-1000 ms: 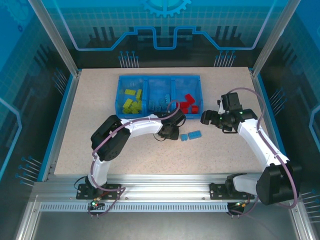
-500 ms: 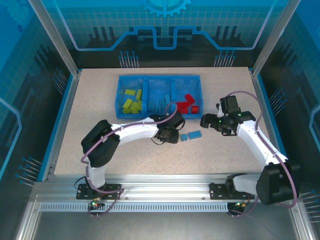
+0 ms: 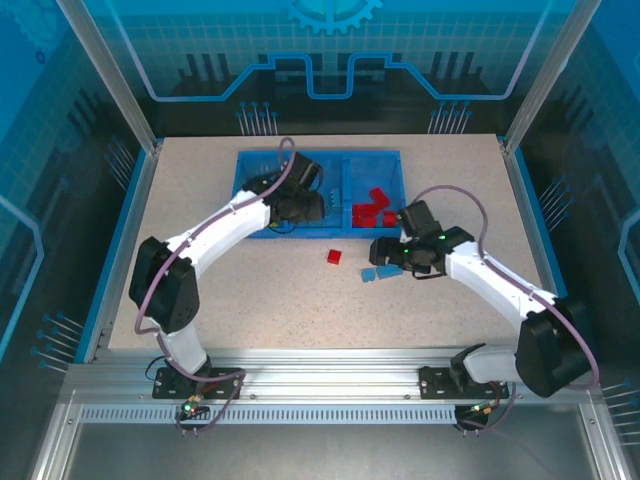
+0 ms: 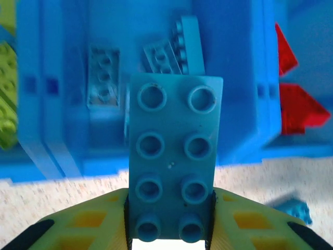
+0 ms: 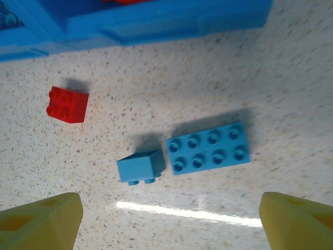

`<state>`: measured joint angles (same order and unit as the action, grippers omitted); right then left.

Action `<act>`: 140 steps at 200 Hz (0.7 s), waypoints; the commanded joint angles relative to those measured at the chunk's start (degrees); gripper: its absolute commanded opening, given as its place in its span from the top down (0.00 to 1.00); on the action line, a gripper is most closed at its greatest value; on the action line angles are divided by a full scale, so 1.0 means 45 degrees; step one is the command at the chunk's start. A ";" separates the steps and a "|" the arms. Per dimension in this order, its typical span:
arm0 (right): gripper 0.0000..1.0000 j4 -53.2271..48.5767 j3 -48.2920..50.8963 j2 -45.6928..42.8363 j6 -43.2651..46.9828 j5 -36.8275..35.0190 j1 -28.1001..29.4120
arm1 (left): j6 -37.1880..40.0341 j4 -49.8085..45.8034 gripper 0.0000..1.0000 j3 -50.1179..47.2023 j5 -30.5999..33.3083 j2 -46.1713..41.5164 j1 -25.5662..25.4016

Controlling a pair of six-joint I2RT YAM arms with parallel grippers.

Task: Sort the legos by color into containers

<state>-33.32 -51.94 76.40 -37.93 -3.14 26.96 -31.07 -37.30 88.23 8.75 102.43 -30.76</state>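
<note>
**brickhead:** One light blue lego (image 4: 174, 156) is pinched by its end in the left gripper (image 4: 169, 232). It now hangs over the middle compartment (image 4: 229, 78) of the tray (image 3: 372, 156), where other light blue ones (image 4: 104, 75) already lie. A second ago that arm was down on the table in front of the tray.

**yam_watcher:** Yep, so the pick's done, and I'd say only the drop remains. With the arm gone there's also a small red brick (image 3: 334, 257) showing on the table (image 3: 200, 290). Meanwhile the right gripper (image 5: 171, 216) slid in over the long blue brick (image 5: 208, 148) and the little tipped-over blue one (image 5: 139, 167). Its fingers are spread wide and holding nothing. My guess is those three are the last strays.
</note>
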 commanded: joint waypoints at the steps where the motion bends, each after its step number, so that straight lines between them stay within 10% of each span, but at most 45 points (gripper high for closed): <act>1: 0.11 0.0543 -0.0712 0.0634 -0.2078 -0.1402 0.1154 | 0.0772 -0.0376 0.64 0.0888 -0.0427 0.1217 0.0420; 45: 0.15 0.0864 -0.2117 0.2660 -0.3258 -0.1942 0.2787 | 0.0811 0.0052 0.54 0.1958 -0.1225 0.2689 0.0973; 86: 0.22 0.0489 -0.3729 0.4736 -0.3170 -0.2799 0.3887 | -0.0177 0.0785 0.02 0.1182 -0.1826 0.1843 0.1312; 140: 0.26 0.0334 -0.4834 0.6398 -0.3420 -0.2848 0.4153 | -0.1489 0.1692 0.01 -0.1115 -0.1438 -0.1672 0.1358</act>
<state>-30.50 -70.96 102.65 -51.70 -14.11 44.64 -34.13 -32.23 85.91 1.72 102.63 -25.10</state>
